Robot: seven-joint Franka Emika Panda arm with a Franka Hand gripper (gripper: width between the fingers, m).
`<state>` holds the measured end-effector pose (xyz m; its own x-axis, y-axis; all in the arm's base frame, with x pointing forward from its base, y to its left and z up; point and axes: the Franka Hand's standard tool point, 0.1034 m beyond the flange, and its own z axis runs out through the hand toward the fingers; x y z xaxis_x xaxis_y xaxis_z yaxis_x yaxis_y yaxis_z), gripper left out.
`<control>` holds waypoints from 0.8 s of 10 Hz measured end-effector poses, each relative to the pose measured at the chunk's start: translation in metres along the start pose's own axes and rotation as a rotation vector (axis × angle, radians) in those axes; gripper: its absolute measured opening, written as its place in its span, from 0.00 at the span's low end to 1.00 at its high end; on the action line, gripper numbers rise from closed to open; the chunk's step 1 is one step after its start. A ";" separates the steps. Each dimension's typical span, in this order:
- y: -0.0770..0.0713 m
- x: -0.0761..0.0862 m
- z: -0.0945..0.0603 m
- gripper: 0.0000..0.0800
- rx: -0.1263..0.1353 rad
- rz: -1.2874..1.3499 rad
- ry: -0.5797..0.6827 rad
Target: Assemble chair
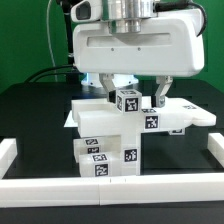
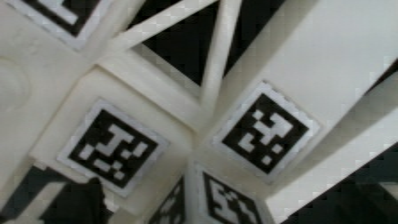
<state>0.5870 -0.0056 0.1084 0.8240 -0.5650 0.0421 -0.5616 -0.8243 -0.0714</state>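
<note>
The chair parts (image 1: 105, 150) are matte-white blocks with black-and-white tags, stacked mid-table. A flat slab (image 1: 170, 115) lies on top and sticks out to the exterior view's right. A small cube-ended part (image 1: 127, 100) with a tag stands on the stack. My gripper (image 1: 134, 97) hangs right over it, fingers wide apart, one on each side of the cube; it is open. The wrist view is filled by tagged white faces (image 2: 267, 128) and frame bars (image 2: 214, 60) seen very close. My dark fingertips (image 2: 36, 195) show at the edge beside the part.
White border rails (image 1: 110, 186) run along the front, with more at the exterior view's left (image 1: 6, 150) and right (image 1: 217, 150). The table top (image 1: 40, 110) is black. A green wall stands behind.
</note>
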 end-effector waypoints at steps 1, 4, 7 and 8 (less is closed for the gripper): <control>0.000 0.000 0.000 0.81 0.000 -0.060 0.000; -0.001 0.006 -0.004 0.81 -0.037 -0.517 0.015; 0.004 0.006 0.001 0.70 -0.059 -0.811 0.002; 0.004 0.006 0.001 0.53 -0.059 -0.772 0.003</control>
<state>0.5897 -0.0120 0.1076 0.9835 0.1707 0.0607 0.1689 -0.9851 0.0324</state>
